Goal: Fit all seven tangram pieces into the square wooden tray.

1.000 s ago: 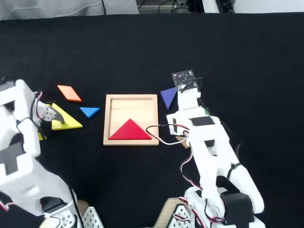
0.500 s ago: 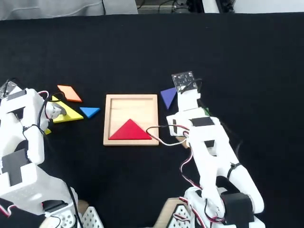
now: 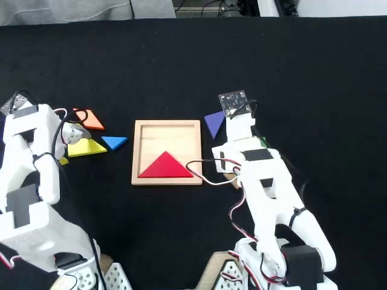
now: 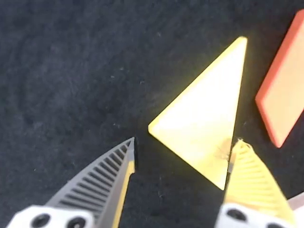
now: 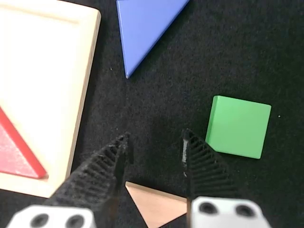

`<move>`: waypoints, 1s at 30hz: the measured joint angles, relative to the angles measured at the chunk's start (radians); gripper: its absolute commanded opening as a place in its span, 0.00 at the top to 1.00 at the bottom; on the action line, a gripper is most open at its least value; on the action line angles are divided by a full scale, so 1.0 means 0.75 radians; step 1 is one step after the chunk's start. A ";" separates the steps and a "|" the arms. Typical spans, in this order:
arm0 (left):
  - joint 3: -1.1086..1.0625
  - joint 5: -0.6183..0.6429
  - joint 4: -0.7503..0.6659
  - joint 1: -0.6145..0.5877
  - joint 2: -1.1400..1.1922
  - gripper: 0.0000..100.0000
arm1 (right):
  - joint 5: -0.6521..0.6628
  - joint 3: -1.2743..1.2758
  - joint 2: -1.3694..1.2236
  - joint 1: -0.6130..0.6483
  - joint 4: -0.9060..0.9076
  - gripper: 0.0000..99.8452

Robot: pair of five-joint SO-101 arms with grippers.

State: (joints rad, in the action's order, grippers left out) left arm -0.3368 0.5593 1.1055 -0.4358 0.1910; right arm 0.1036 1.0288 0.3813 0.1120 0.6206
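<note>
The square wooden tray [image 3: 138, 151] holds a red triangle [image 3: 164, 165] in its near half. My left gripper [image 4: 185, 142] is open and low over the table, with a corner of the yellow triangle [image 4: 204, 123] between its fingers. In the high view the left gripper [image 3: 71, 134] is left of the tray, by the yellow triangle [image 3: 87, 148], the orange parallelogram [image 3: 89, 118] and a small blue triangle [image 3: 113, 142]. My right gripper [image 5: 154, 140] is open over bare cloth, right of the tray [image 5: 71, 71]. Around it lie a blue-violet triangle [image 5: 142, 23], a green square [image 5: 239, 127] and a tan triangle [image 5: 159, 209].
Black cloth covers the table. The right arm [image 3: 260, 175] hides most of the green square and the tan triangle from above. A small yellow bit [image 3: 62, 161] shows beside the left arm [image 3: 30, 163]. Open cloth lies beyond the tray and far right.
The left arm has swung away from the near edge, and its gripper now sits closer to the orange parallelogram. The yellow triangle has turned slightly. The right arm has not moved.
</note>
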 measured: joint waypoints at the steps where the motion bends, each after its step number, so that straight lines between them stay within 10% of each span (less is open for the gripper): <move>1: 0.016 0.000 0.000 0.000 0.027 0.67 | 0.000 0.000 0.000 0.000 0.000 0.83; 22: 0.225 -0.004 0.125 -0.029 0.256 0.67 | 0.000 0.000 0.000 0.037 0.000 0.83; 30: 0.239 -0.857 0.113 0.016 0.256 0.67 | 0.000 0.000 0.000 0.037 0.000 0.83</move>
State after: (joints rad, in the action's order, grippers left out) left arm -0.1573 -0.0836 1.1899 -0.4235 0.3828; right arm 0.1036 1.0288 0.3813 0.1396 0.6206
